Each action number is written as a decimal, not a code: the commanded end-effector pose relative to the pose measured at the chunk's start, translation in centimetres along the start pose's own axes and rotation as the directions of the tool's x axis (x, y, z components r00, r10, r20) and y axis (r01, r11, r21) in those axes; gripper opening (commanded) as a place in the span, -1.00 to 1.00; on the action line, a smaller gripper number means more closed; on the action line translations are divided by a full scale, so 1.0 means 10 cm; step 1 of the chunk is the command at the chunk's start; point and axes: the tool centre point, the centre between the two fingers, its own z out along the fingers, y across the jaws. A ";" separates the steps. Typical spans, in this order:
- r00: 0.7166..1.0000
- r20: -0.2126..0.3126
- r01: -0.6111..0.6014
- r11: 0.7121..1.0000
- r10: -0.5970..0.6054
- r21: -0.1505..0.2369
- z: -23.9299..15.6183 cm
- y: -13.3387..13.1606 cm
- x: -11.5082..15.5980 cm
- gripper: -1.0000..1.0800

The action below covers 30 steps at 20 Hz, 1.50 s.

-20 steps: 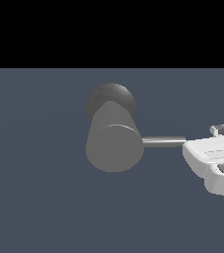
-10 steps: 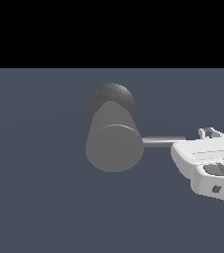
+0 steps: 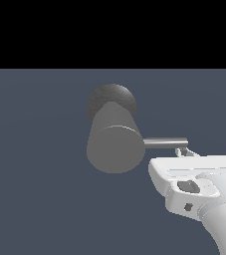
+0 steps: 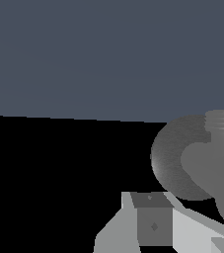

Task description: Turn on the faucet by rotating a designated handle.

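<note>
The faucet [image 3: 114, 147] is a thick matte grey cylinder with its flat round end toward the exterior camera and a darker rounded base [image 3: 111, 101] behind it. The handle [image 3: 165, 143], a thin shiny rod, sticks out level toward the exterior view's right. My white gripper [image 3: 185, 151] sits just below the rod's outer end, its fingertips peeking over the hand body and close to or touching the rod. How far apart the fingers stand is hidden. In the wrist view, the faucet [image 4: 182, 158] looms close and one grey finger [image 4: 153, 225] shows in front of it.
A flat dark blue-grey floor [image 3: 35, 189] runs under everything, with black background behind. The white arm [image 3: 224, 224] enters from the exterior view's lower right corner.
My gripper has moved toward the exterior view's left and come in under the rod's outer end. The handle looks level as before, and the faucet has not moved.
</note>
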 end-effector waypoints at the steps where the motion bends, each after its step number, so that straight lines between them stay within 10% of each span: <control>1: 0.999 -0.024 -0.033 0.999 0.032 -0.016 -0.02 0.13 0.09 -1.00; 30: 0.995 -0.078 -0.065 0.998 0.062 -0.027 -0.03 0.14 -0.20 -1.00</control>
